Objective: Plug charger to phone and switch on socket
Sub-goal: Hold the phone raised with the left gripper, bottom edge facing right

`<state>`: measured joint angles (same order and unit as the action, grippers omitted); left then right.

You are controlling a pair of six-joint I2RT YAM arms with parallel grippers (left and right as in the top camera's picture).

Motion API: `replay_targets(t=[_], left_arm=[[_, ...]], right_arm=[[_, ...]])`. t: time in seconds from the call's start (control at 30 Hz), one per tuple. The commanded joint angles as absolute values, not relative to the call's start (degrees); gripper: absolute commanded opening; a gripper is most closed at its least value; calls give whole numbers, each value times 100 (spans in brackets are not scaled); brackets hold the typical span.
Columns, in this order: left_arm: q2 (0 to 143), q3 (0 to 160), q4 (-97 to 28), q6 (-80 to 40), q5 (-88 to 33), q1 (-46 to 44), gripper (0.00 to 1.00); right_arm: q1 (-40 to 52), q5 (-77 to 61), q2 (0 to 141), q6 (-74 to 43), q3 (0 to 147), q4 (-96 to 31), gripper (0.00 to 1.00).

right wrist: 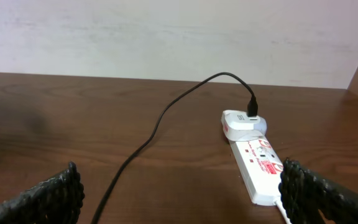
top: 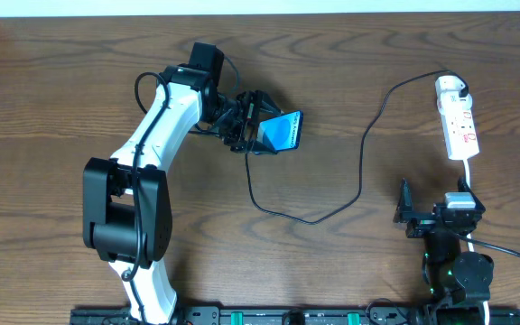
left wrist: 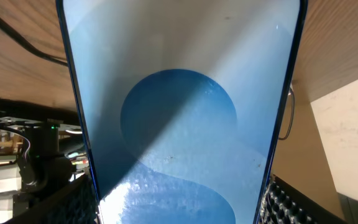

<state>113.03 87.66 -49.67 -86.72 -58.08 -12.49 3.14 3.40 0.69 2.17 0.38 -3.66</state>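
Note:
My left gripper (top: pixel 258 126) is shut on the phone (top: pixel 284 131) and holds it tilted up off the table. The blue screen with pale circles fills the left wrist view (left wrist: pixel 179 112), between the finger pads of the gripper (left wrist: pixel 179 211). The charger cable (top: pixel 361 153) runs from under the left gripper, loops across the table and ends at its white plug head (top: pixel 450 88), seated in the socket (top: pixel 459 122). Its connector tip is hidden. My right gripper (top: pixel 406 215) is open and empty, near the socket (right wrist: pixel 260 165) and plug head (right wrist: pixel 241 121).
The socket's white cord (top: pixel 470 176) runs down past my right arm. A pale wall (right wrist: pixel 166 31) stands behind the table's far edge. Bare wood lies between the two arms around the cable loop.

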Motion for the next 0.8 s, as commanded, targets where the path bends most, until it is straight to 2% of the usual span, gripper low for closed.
replay_targets(t=[0.0, 0.27, 0.5, 0.77], left_arm=[[11157, 8809, -4980, -8512, -5843, -1247, 63], [11157, 8809, -4987, -8425, -5103, -1345, 63], [11157, 8809, -4987, -8407, -3675, -1396, 63], [11157, 8809, -4982, -8313, -3179, -1396, 63]], right_arm=[[342, 351, 32, 285, 32, -333, 99], [342, 899, 32, 283, 32, -296, 99], [342, 152, 56, 154, 34, -62, 99], [309, -416, 631, -40, 322, 119, 99]])
